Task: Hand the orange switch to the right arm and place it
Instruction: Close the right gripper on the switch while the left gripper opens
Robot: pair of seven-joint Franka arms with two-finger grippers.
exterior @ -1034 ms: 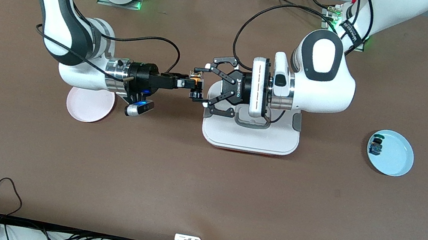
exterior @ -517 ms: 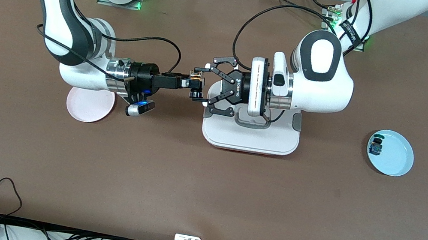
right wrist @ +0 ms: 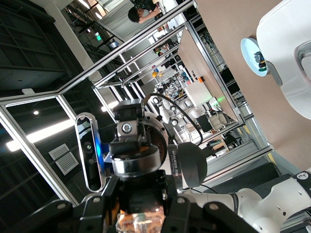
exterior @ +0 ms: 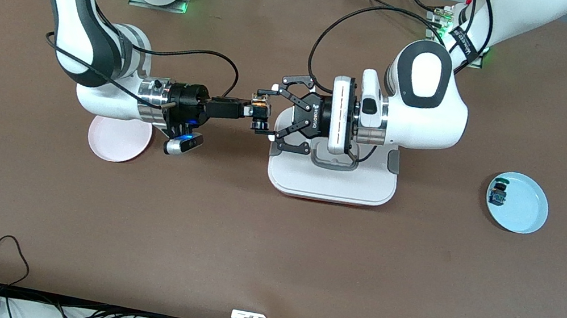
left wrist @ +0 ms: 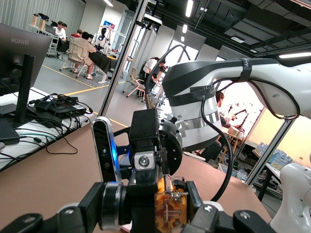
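Observation:
The orange switch [exterior: 257,101] hangs in the air between the two grippers, just off the white tray's edge toward the right arm's end. My left gripper [exterior: 272,111] is shut on it, one finger at each end of the switch. My right gripper [exterior: 262,113] reaches in from the right arm's side and is shut on its middle. In the left wrist view the amber part of the switch [left wrist: 170,208] sits beside the black right gripper [left wrist: 146,194]. In the right wrist view the switch [right wrist: 138,221] shows between my own fingers [right wrist: 182,206].
A white tray [exterior: 330,187] lies under the left wrist. A pink plate [exterior: 113,142] sits below the right arm's wrist. A pale blue plate [exterior: 527,214] toward the left arm's end holds a small blue-green switch [exterior: 498,193].
The right gripper's fingers have closed on the switch. The left gripper has kept its hold. Both arms have barely shifted.

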